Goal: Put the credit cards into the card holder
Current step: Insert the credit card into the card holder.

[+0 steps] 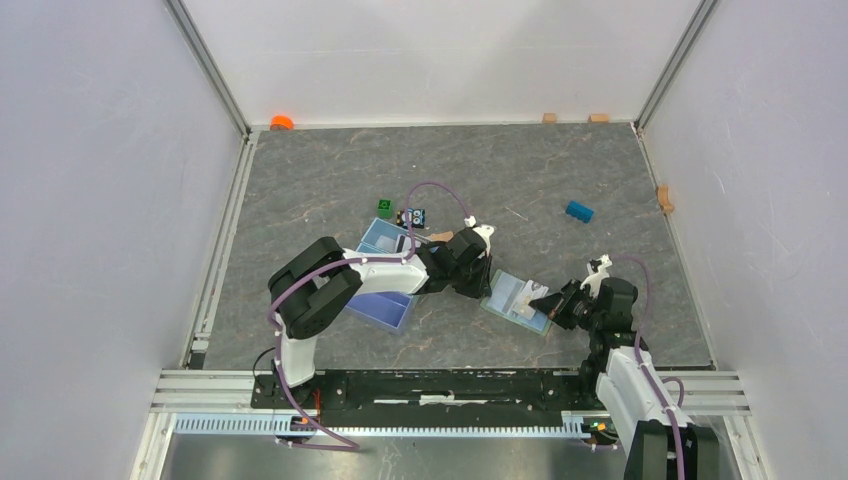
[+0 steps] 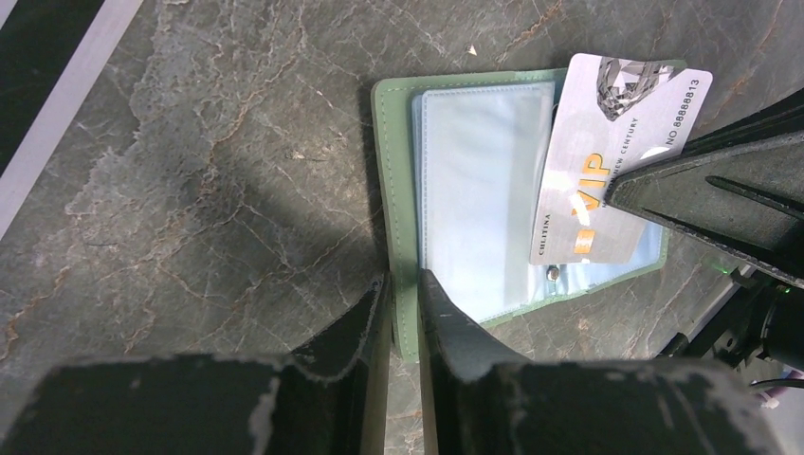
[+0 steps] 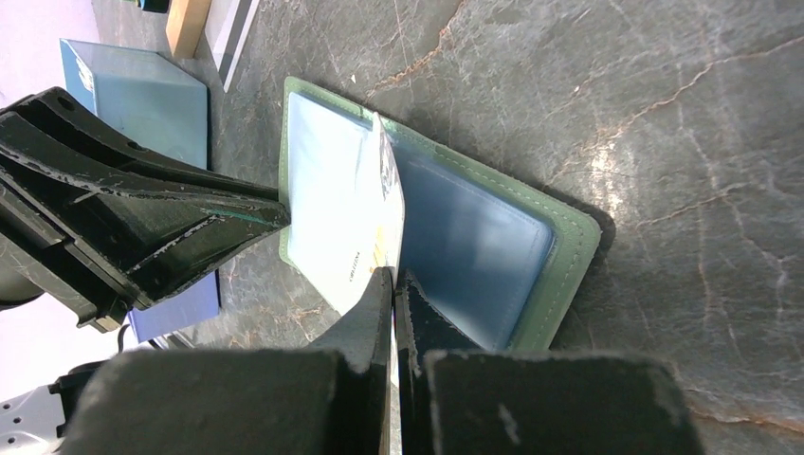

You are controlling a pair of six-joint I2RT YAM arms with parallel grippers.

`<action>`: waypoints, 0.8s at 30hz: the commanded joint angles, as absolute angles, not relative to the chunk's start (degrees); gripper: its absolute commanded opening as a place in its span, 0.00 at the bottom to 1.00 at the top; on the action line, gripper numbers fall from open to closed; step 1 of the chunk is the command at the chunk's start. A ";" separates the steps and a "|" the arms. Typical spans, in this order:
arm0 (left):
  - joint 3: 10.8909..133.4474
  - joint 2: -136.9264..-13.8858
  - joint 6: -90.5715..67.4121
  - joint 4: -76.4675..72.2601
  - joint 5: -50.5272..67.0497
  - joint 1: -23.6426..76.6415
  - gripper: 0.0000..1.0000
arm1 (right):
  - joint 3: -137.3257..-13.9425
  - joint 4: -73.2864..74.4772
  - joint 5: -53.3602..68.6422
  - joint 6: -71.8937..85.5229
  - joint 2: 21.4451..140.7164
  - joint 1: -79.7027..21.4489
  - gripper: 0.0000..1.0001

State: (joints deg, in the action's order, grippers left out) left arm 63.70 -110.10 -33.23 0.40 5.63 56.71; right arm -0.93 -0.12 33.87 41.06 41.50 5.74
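The sage-green card holder (image 1: 515, 297) lies open on the table, its pale blue slotted inside facing up. My left gripper (image 2: 406, 301) is shut on its green left edge (image 2: 391, 171). My right gripper (image 3: 392, 275) is shut on a silver credit card (image 2: 607, 152) marked VIP. It holds the card tilted over the holder's right half. In the right wrist view the card (image 3: 384, 204) stands nearly edge-on above the holder (image 3: 559, 275). The two grippers face each other across the holder. Another card shows by the tray.
A light blue three-compartment tray (image 1: 385, 272) lies under the left arm. A green block (image 1: 385, 207), a small dark item (image 1: 413, 217) and a blue brick (image 1: 579, 211) sit further back. An orange piece (image 1: 282, 122) and wooden blocks (image 1: 549, 118) lie by the walls.
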 commanded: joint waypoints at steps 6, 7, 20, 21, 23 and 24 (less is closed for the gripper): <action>64.42 -112.20 -30.85 1.46 6.66 57.21 0.20 | 2.61 5.56 29.46 37.71 42.77 5.41 0.00; 64.42 -112.22 -30.86 1.41 6.75 57.22 0.20 | 2.55 5.63 29.49 37.61 42.90 5.37 0.00; 64.69 -112.94 -31.26 0.71 8.32 57.17 0.16 | 1.63 4.00 28.97 38.22 45.79 3.05 0.00; 64.69 -112.92 -31.27 0.71 8.35 57.19 0.16 | 1.52 3.74 28.87 38.49 45.94 2.71 0.00; 64.77 -112.90 -31.35 0.70 8.49 57.19 0.15 | 1.23 3.46 28.65 38.91 46.24 2.15 0.00; 64.78 -112.85 -31.45 0.66 8.52 57.22 0.15 | 1.03 3.25 28.65 39.14 46.39 1.91 0.00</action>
